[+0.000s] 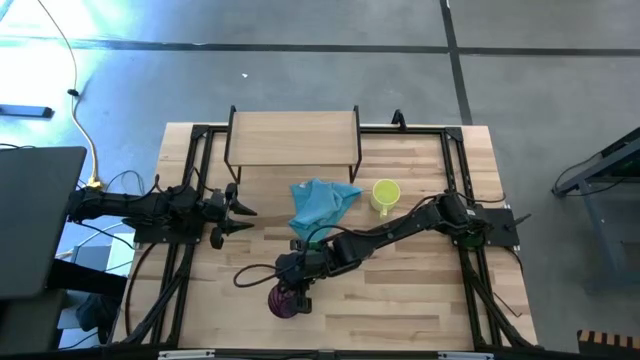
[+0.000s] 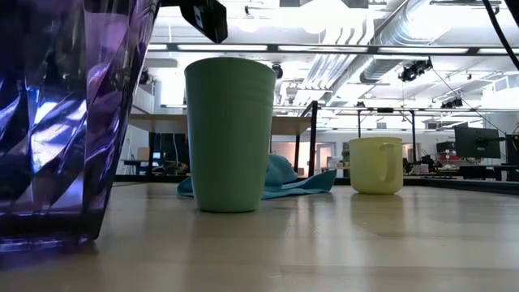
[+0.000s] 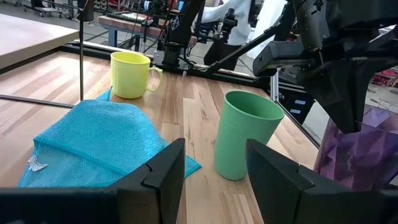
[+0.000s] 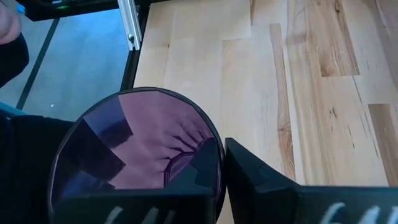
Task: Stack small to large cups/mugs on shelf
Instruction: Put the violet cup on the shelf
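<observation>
While both arms reach in over the table (image 1: 420,310), its slatted wood top carries everything else. Shelf (image 1: 292,135): light-wood board on thin black legs, at the far edge of the table, nothing on it.

Right arm: stretches from its base on the right side across to the near-centre of the table. Right gripper (image 4: 221,180) is clamped on the rim of the purple tumbler (image 4: 140,152); in the right wrist view one finger is inside the tumbler and the other outside, with the wall pinched between them. Tumbler stands upright near the front edge of the table, well apart from the shelf; in the low view it fills the left of the picture, base on the wood.

Left arm: on the left side of the table, level with the cloth. Left gripper (image 3: 214,180) has its fingers partly open, nothing between them, pointing toward the cloth and cups.

Blue cloth (image 1: 320,203): crumpled heap at table centre, just in front of the shelf.

Green cup (image 3: 244,143): upright, handleless, near the cloth's front edge, between the cloth and the tumbler. In the high view it is mostly hidden under the right arm.

Yellow mug (image 1: 385,194): upright, just right of the cloth, touching nothing; in the low view its handle is on the mug's right.
</observation>
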Controlling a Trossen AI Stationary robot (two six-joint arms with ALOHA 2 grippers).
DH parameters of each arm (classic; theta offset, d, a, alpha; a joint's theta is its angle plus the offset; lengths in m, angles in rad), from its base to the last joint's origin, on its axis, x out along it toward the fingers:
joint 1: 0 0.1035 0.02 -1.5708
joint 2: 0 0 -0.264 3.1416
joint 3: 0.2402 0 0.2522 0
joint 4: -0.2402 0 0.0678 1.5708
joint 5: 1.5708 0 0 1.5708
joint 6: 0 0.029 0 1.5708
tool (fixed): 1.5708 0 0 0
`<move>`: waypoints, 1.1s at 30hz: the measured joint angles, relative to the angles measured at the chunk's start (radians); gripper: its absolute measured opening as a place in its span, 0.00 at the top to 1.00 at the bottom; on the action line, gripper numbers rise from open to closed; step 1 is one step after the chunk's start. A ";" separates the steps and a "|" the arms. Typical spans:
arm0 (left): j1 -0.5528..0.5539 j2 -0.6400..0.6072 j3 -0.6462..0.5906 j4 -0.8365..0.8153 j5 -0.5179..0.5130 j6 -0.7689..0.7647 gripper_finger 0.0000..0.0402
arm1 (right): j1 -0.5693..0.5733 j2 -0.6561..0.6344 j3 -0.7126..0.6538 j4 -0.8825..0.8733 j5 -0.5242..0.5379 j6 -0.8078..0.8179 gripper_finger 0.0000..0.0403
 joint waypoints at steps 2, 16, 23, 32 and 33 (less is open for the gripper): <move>0.000 0.000 0.000 0.000 0.000 -0.002 0.61 | -0.003 0.000 0.000 0.000 -0.004 0.002 0.99; 0.000 0.000 0.000 0.000 0.000 -0.002 0.61 | -0.017 -0.001 0.046 -0.031 -0.053 0.021 1.00; 0.000 0.000 0.000 0.000 0.000 -0.002 0.61 | -0.017 -0.002 0.120 -0.116 -0.041 0.008 1.00; 0.000 0.000 0.000 0.000 0.000 -0.002 0.61 | -0.020 -0.002 0.208 -0.203 -0.034 0.011 1.00; 0.000 0.000 0.000 0.000 0.000 -0.002 0.61 | -0.020 -0.002 0.221 -0.219 -0.031 0.010 1.00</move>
